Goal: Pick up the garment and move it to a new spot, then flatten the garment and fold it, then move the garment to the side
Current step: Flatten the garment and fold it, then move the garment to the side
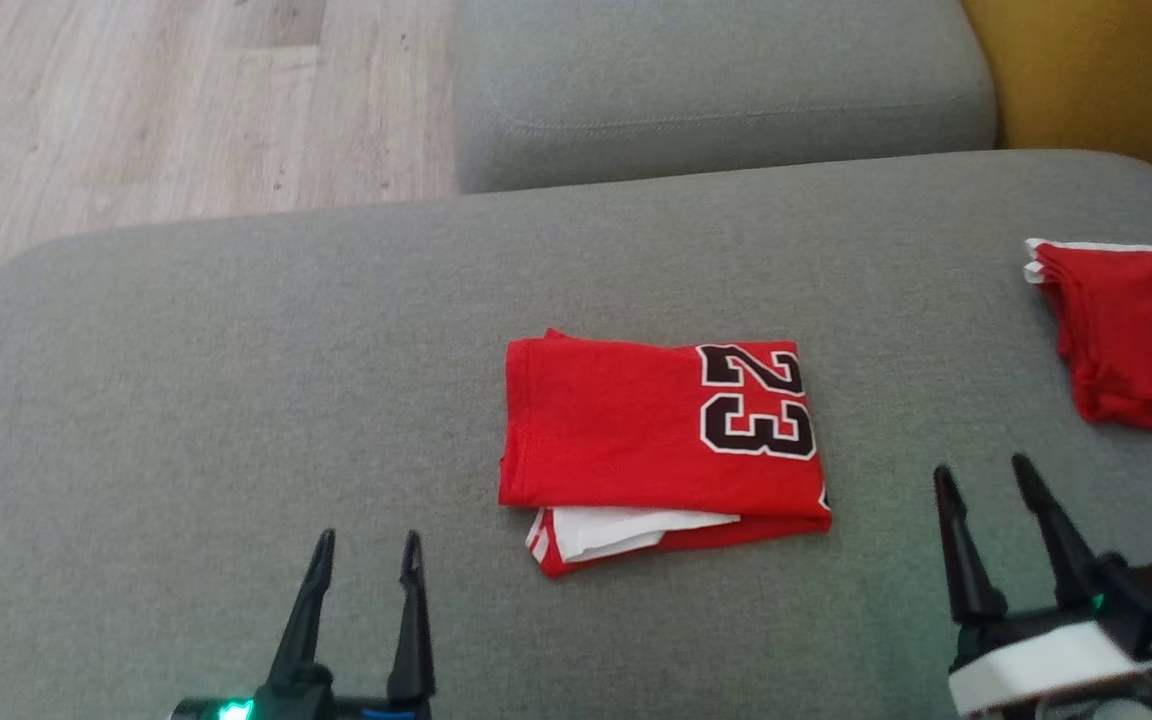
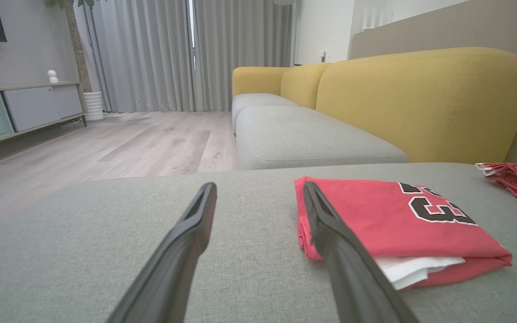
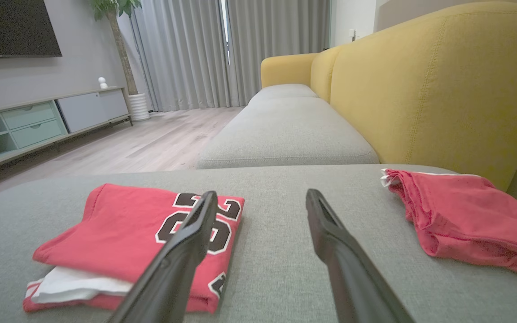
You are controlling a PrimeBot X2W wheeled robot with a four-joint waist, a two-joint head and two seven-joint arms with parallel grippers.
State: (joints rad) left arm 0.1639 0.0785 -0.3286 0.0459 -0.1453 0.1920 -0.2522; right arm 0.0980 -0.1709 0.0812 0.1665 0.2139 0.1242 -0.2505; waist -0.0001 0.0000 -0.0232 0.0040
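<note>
A red garment (image 1: 636,430) with a black "23" lies folded into a rectangle at the middle of the grey cushion (image 1: 236,380), a white layer peeking out at its near edge. The left wrist view has the garment (image 2: 375,215) to the right of my fingers; the right wrist view has the garment (image 3: 133,224) to their left. My left gripper (image 1: 366,545) is open near the cushion's front, left of the garment and apart from it. My right gripper (image 1: 986,475) is open to the garment's right, holding nothing.
A second red garment (image 1: 1136,330) lies bunched at the cushion's right edge, close to my right gripper. Another grey seat cushion (image 1: 716,90) lies beyond, with a yellow sofa back (image 3: 442,80) on the right and wooden floor (image 1: 136,100) at the left.
</note>
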